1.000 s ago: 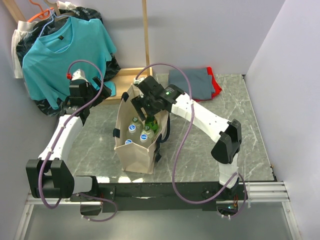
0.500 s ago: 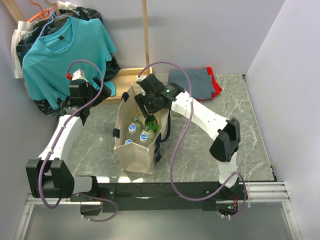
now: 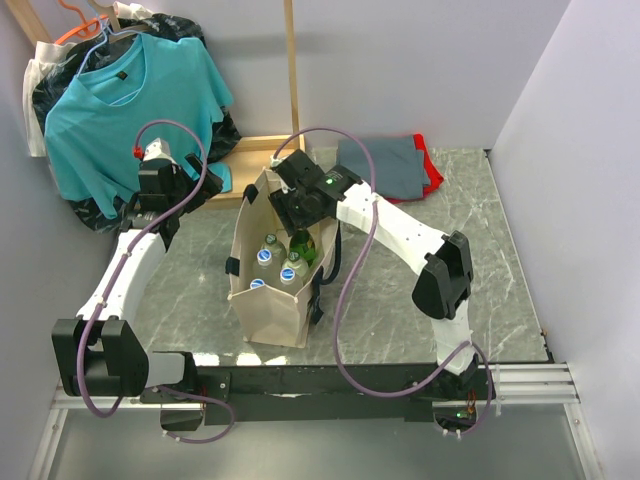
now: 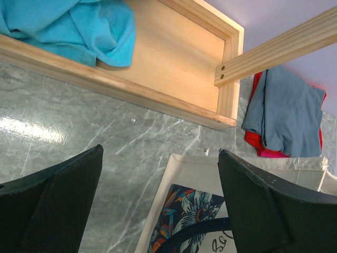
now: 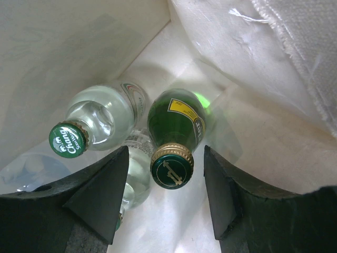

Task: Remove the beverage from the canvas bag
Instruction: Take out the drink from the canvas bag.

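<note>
My right tool, fingers spread, reaches into the canvas bag; the green bottle stands upright under the gap, cap pointing at the tool. My left tool hangs spread beside the bag.

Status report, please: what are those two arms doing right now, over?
Right gripper: jaws open astride dark green glass bottle, inside tall beige canvas bag. Left gripper: jaws open, empty, outside. Clear green-capped bottle crowds alongside.
</note>
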`<state>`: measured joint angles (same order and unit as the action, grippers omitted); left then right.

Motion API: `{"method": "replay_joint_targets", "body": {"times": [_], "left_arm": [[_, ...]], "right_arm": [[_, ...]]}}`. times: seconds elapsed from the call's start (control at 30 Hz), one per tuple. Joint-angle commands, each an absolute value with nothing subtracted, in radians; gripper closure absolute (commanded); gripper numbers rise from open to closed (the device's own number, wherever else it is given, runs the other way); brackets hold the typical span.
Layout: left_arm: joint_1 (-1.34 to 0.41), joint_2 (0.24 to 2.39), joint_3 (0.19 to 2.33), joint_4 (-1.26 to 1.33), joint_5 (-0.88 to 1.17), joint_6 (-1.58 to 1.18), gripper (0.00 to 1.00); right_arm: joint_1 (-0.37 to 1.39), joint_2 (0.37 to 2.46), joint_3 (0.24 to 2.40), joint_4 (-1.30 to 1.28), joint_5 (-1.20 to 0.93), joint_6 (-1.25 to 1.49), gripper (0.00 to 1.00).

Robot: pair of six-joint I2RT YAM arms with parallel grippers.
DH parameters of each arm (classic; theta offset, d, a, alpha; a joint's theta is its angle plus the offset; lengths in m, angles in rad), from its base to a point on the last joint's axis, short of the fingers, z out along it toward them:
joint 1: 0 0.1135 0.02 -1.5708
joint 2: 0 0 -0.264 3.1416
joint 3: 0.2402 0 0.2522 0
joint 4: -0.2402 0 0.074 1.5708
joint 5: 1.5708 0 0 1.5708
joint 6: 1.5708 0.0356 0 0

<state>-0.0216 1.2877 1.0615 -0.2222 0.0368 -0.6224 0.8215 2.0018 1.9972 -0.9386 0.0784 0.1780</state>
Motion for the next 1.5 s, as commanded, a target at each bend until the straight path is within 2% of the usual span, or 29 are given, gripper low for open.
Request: {"method": "replay_joint_targets", "body": {"times": [0.0, 0.1, 0.13, 0.3, 0.5, 0.73, 1.2, 1.47], "left_arm": [[-0.026, 1.295, 1.069, -0.184, 0.038, -0.623, 0.04], [-0.026, 1.296, 1.071, -0.181, 0.044, -0.624, 0.04], [-0.026, 1.296, 1.072, -0.181, 0.046, -0.624, 0.04], [-0.026, 1.296, 1.072, -0.186, 0.041, -0.621, 0.04], [-0.026, 1.293, 1.068, -0.186, 0.044, -0.617, 0.04], [-0.026, 1.295, 1.071, -0.187, 0.04, -0.617, 0.04], [-0.026, 1.302, 1.072, -0.187, 0.038, -0.615, 0.04], [-0.026, 1.313, 1.071, -0.183, 0.041, -0.618, 0.04]], "right_arm": [[0.811, 1.986, 2.032, -0.953, 0.081, 0.176, 0.34], [0.81, 1.987, 2.033, -0.965, 0.081, 0.181, 0.35], [0.811, 1.98, 2.025, -0.963, 0.083, 0.184, 0.38], [0.81, 1.954, 1.985, -0.928, 0.095, 0.187, 0.42], [0.808, 1.976, 2.026, -0.965, 0.089, 0.186, 0.44], [0.808, 1.971, 2.016, -0.951, 0.072, 0.183, 0.56], [0.801, 2.006, 2.037, -0.971, 0.071, 0.179, 0.54], [0.796, 2.011, 2.059, -0.979, 0.055, 0.17, 0.7]]}}
